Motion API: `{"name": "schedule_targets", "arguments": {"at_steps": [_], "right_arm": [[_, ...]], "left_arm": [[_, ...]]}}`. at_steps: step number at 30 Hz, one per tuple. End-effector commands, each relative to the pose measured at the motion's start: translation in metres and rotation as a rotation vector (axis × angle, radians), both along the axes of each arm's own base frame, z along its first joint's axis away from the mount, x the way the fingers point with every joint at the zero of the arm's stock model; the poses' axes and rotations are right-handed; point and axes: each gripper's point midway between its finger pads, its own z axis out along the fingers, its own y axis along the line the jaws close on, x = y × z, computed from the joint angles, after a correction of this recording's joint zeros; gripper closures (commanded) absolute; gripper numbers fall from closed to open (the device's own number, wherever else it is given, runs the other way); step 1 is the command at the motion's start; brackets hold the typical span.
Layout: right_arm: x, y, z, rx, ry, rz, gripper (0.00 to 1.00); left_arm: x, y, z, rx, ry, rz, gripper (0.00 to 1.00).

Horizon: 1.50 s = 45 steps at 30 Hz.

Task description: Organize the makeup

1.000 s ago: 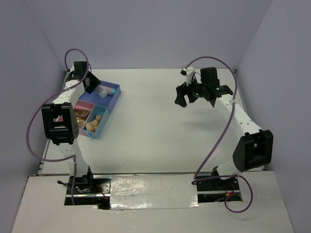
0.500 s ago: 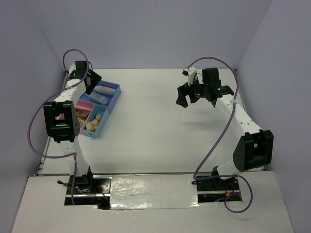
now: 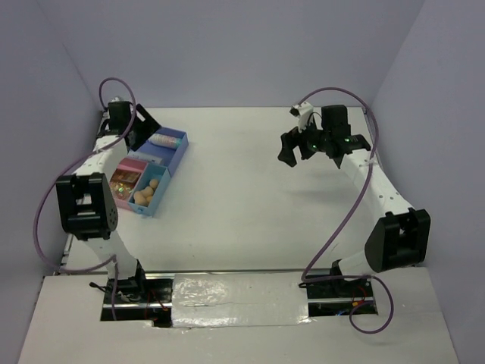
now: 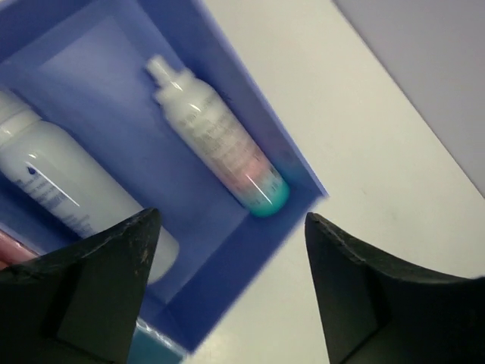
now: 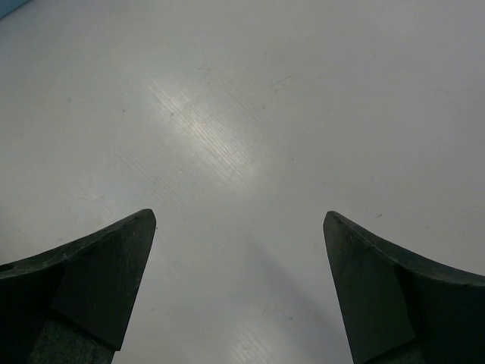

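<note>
You see a white table (image 3: 250, 220) boxed in by plain lavender walls (image 3: 227, 45) at the back and both sides. Soft light gleams on the silver tape (image 3: 235, 300) near its front edge.

Within 1 second the left gripper (image 4: 231, 224) has risen slightly over the blue plastic tray compartment (image 4: 98, 68), with the white-pink-teal tube (image 4: 220, 144) lying inside. Its arm's black elbow joint (image 3: 83, 206) swung nearer the base. The right gripper (image 5: 239, 216) drifted slightly rightward.
</note>
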Motion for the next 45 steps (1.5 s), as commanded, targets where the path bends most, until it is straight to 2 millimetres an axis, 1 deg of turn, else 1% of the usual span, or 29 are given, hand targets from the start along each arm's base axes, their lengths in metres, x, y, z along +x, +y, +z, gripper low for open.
{"name": "schedule_targets", "arguments": {"at_steps": [1,2,3,4,6,7,8,9,10,11,12,13,14,16,17,19,21,23,24,25,28,32,33,35,36,45], "right_arm": [[0.003,-0.015,0.041,0.017,-0.119,-0.047,0.0],[0.005,-0.019,0.05,0.016,-0.136,-0.06,0.0],[0.006,-0.022,0.054,0.013,-0.143,-0.075,0.0],[0.008,-0.032,0.059,0.011,-0.147,-0.108,0.0],[0.012,-0.043,0.071,0.03,-0.157,-0.158,0.0],[0.012,-0.047,0.076,0.043,-0.159,-0.176,0.01],[0.015,-0.057,0.085,0.066,-0.165,-0.204,0.0],[0.015,-0.061,0.09,0.085,-0.168,-0.211,0.0],[0.01,-0.055,0.097,0.122,-0.173,-0.175,0.01],[0.013,-0.075,0.101,0.14,-0.177,-0.223,0.0],[0.014,-0.078,0.105,0.153,-0.187,-0.225,0.0],[0.012,-0.083,0.107,0.163,-0.19,-0.237,0.0],[0.013,-0.091,0.108,0.166,-0.191,-0.261,0.0],[0.014,-0.1,0.109,0.176,-0.19,-0.296,0.0],[0.014,-0.106,0.105,0.176,-0.185,-0.319,0.0],[0.013,-0.12,0.106,0.187,-0.195,-0.374,0.01],[0.013,-0.135,0.108,0.186,-0.21,-0.434,0.0],[0.01,-0.144,0.111,0.195,-0.214,-0.494,0.0],[0.01,-0.155,0.11,0.181,-0.216,-0.553,0.0],[0.007,-0.158,0.111,0.189,-0.212,-0.594,0.0],[-0.001,-0.17,0.107,0.174,-0.211,-0.674,0.0],[-0.016,-0.167,0.103,0.168,-0.237,-0.664,0.01],[-0.021,-0.166,0.103,0.172,-0.257,-0.66,0.01],[-0.026,-0.165,0.105,0.175,-0.276,-0.661,0.0],[-0.03,-0.164,0.11,0.182,-0.293,-0.667,0.0],[-0.039,-0.17,0.101,0.172,-0.305,-0.719,0.0]], "left_arm": [[-0.017,-0.04,0.079,0.035,-0.294,-0.303,0.08],[-0.016,-0.048,0.1,0.056,-0.399,-0.354,0.01],[-0.025,-0.055,0.107,0.067,-0.437,-0.391,0.01],[-0.044,-0.07,0.111,0.081,-0.476,-0.468,0.01],[-0.058,-0.08,0.125,0.111,-0.548,-0.517,0.01],[-0.073,-0.085,0.128,0.123,-0.575,-0.546,0.01],[-0.082,-0.094,0.132,0.115,-0.606,-0.595,0.01],[-0.089,-0.097,0.135,0.118,-0.617,-0.61,0.01],[-0.102,-0.102,0.138,0.126,-0.637,-0.631,0.01],[-0.108,-0.106,0.141,0.126,-0.652,-0.652,0.01],[-0.114,-0.109,0.142,0.13,-0.662,-0.663,0.0],[-0.124,-0.112,0.145,0.133,-0.679,-0.672,0.01],[-0.128,-0.114,0.145,0.134,-0.686,-0.68,0.01],[-0.141,-0.121,0.146,0.131,-0.699,-0.709,0.01],[-0.144,-0.123,0.146,0.129,-0.702,-0.715,0.01],[-0.154,-0.129,0.147,0.125,-0.714,-0.733,0.01],[-0.159,-0.13,0.145,0.126,-0.717,-0.728,0.01],[-0.161,-0.13,0.144,0.117,-0.725,-0.713,0.01],[-0.164,-0.134,0.139,0.105,-0.723,-0.72,0.01],[-0.167,-0.142,0.138,0.093,-0.728,-0.739,0.01],[-0.169,-0.151,0.135,0.084,-0.732,-0.747,0.01],[-0.169,-0.161,0.134,0.083,-0.736,-0.754,0.01],[-0.17,-0.166,0.135,0.08,-0.741,-0.764,0.01],[-0.169,-0.169,0.136,0.082,-0.745,-0.766,0.01],[-0.17,-0.173,0.136,0.08,-0.746,-0.774,0.01],[-0.169,-0.178,0.134,0.083,-0.753,-0.779,0.01]]}}
